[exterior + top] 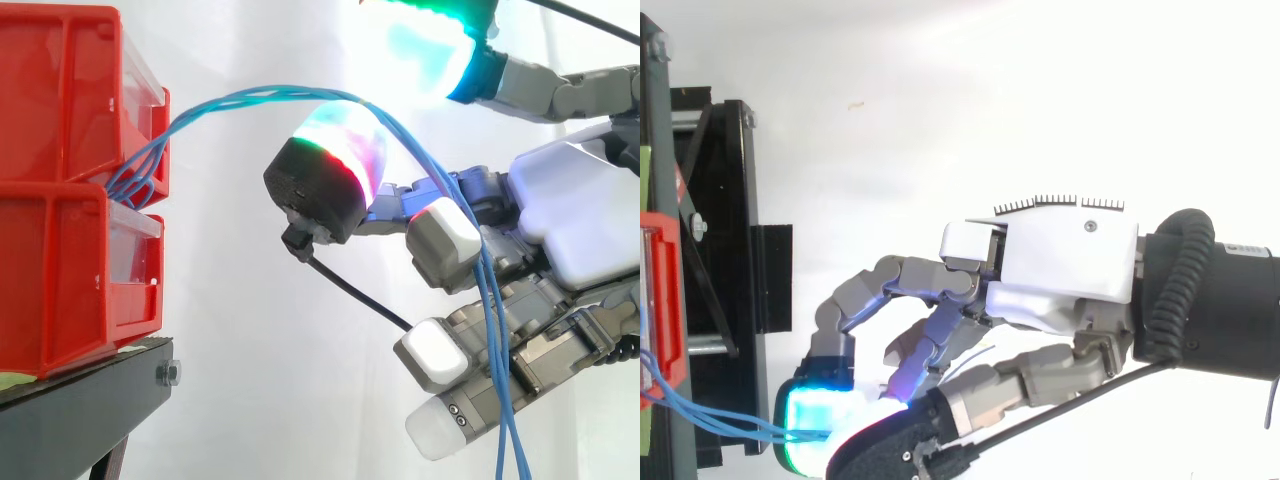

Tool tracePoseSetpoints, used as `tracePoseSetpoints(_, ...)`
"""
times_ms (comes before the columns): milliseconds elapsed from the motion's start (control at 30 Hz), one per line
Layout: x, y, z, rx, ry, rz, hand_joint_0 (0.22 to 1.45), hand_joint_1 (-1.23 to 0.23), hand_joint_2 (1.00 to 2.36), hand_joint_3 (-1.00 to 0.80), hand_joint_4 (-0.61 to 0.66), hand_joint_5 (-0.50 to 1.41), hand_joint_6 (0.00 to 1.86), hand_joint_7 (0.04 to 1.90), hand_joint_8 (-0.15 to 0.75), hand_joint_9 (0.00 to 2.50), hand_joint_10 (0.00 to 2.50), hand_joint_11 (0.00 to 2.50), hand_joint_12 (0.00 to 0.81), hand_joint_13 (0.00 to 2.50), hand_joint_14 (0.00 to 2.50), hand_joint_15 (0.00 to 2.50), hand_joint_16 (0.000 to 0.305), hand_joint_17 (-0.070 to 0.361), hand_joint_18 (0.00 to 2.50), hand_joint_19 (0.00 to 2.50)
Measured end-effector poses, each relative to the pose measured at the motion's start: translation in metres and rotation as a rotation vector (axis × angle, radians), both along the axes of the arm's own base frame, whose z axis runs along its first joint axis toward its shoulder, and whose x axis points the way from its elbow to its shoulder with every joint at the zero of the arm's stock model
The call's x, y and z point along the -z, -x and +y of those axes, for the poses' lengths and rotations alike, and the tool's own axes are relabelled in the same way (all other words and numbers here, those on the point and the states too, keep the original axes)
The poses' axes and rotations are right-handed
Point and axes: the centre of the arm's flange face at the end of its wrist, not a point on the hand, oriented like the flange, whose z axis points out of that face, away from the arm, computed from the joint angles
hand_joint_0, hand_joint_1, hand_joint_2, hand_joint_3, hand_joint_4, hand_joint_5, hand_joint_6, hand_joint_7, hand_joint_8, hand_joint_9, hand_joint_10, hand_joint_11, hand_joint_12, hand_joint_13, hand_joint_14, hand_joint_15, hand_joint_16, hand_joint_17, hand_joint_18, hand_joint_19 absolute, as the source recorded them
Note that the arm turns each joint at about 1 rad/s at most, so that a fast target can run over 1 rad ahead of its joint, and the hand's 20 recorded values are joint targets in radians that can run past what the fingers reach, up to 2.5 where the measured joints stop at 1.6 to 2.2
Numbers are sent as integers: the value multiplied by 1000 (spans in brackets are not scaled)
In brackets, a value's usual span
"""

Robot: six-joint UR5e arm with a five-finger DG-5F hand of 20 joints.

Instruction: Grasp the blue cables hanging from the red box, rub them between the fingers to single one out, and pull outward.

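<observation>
The hand (585, 215) curls loosely round the cables (250, 97), which arc from the box (60, 110) at 9 o'clock over its thumb toward 5 o'clock; a slack pinch may let every strand slip on pulling.

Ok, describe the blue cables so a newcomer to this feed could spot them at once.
In the side view, find the stacked red bins at the left. From the gap between them, the blue cables arch rightward over the hand and drop out of frame. Nothing else there is thin and blue.
</observation>
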Motion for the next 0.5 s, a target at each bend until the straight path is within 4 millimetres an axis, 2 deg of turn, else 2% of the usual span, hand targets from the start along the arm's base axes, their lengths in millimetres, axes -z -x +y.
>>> tracePoseSetpoints(133,0,0,0,0,0,0,365,-632,1000,-500,-130,-92,828,852,304,1088,11,532,480,792,14,452,79,178,412,409)
tracePoseSetpoints(333,0,0,0,0,0,1,515,-713,1000,-500,-186,-88,830,985,246,1092,14,565,406,775,18,477,62,140,402,447)
tracePoseSetpoints(433,0,0,0,0,0,1,561,-700,1005,-417,-186,-84,834,985,239,1111,14,572,392,786,17,483,60,135,399,441)
tracePoseSetpoints(500,0,0,0,0,0,1,565,-696,1008,-368,-138,-74,822,991,235,1124,18,565,394,784,19,482,61,137,366,435)
